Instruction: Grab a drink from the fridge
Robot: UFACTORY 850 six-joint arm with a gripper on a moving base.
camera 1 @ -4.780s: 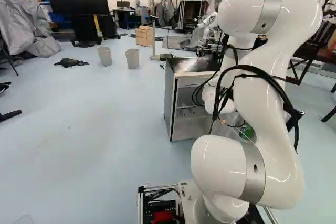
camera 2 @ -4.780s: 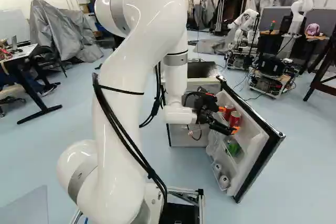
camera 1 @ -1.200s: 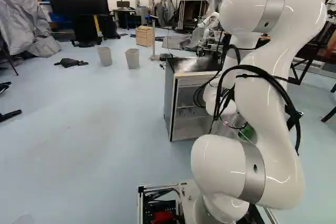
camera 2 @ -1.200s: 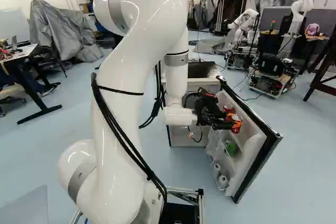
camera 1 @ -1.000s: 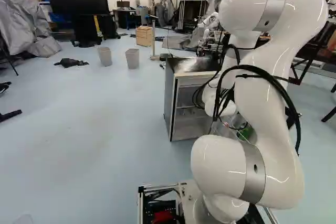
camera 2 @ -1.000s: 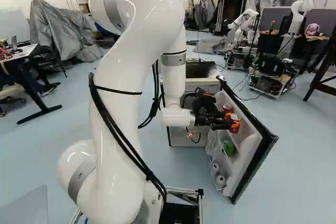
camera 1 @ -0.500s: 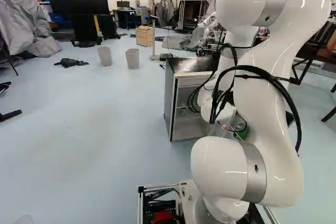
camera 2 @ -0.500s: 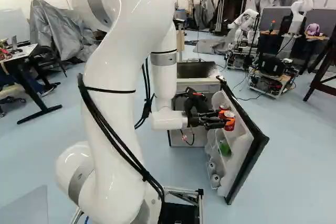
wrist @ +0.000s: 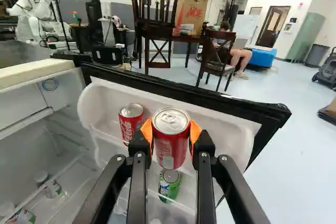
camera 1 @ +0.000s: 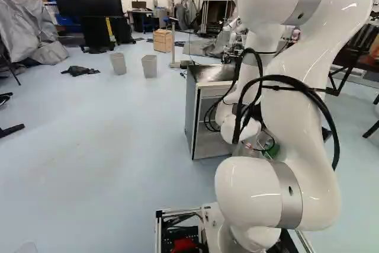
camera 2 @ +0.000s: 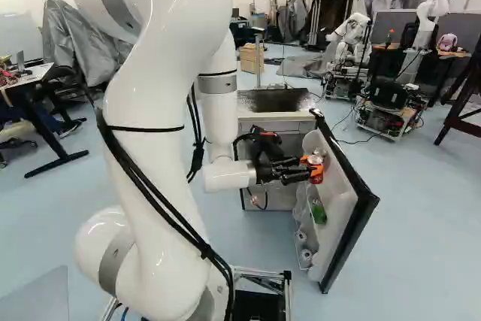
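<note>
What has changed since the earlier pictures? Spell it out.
The gripper has closed on a red can; its pads stood wider apart at first. The arm has shifted leftward in the right base view, bringing the can along. The fridge door has swung partway toward closed. The fridge cabinet stayed put; the other red can and green can remain in the door.

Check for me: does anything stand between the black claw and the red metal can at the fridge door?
Nothing visible does: the black claw has its orange pads against both sides of the red metal can. A second red can and a lower green can are nearby in the open door, but neither comes between.
</note>
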